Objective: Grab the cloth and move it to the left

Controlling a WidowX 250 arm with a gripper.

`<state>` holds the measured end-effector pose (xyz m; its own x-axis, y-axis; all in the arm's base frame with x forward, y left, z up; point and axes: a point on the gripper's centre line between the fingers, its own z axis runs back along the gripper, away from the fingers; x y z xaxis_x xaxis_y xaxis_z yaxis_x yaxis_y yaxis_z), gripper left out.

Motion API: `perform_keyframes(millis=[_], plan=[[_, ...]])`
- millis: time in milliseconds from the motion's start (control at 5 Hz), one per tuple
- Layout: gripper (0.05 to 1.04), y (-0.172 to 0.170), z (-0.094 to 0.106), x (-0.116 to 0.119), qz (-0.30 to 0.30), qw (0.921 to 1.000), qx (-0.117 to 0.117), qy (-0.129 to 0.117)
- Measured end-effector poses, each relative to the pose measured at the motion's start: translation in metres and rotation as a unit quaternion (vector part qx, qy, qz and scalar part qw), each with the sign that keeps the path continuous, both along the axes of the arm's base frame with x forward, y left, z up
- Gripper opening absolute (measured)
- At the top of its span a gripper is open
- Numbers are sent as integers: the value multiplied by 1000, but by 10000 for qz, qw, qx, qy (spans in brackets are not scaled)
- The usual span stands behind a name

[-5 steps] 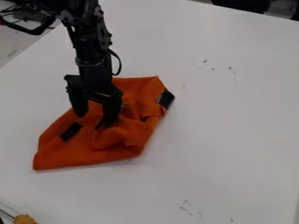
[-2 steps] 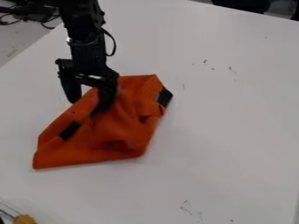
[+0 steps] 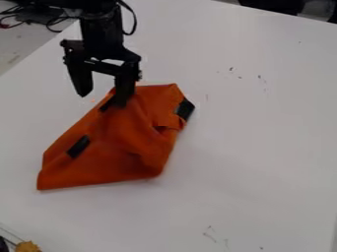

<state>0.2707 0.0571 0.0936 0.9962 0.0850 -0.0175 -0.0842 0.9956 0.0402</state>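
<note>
The black gripper (image 3: 103,98) hangs over the upper left edge of the orange cloth, its two fingers spread apart with nothing between them. Its right finger overlaps the cloth's upper part in the view, while the left one is over bare white surface; whether the right tip touches the fabric I cannot tell. The orange cloth (image 3: 125,140) lies crumpled and folded on the white table, left of the middle, with black patches on its left side and at its right corner.
The white table (image 3: 256,133) extends to the right of the cloth. A yellowish-brown object (image 3: 27,246) sits at the bottom left corner. Dark cables (image 3: 49,18) lie beyond the table's edge at the upper left.
The gripper has risen up and away from the cloth's middle toward its upper edge. The cloth has stayed nearly in place, its raised folds now flatter.
</note>
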Motion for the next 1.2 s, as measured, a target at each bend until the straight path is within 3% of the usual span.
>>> perform_keyframes(millis=[200,400,600,800,1200], plan=[[999,-22,22,-6,142,9995,-272,-48],[999,-46,31,-21,391,9976,-495,-291],[999,-70,30,-29,443,9970,-541,-328],[999,-85,27,-41,603,9963,-573,-217],[999,-108,19,-86,959,9941,-504,23]])
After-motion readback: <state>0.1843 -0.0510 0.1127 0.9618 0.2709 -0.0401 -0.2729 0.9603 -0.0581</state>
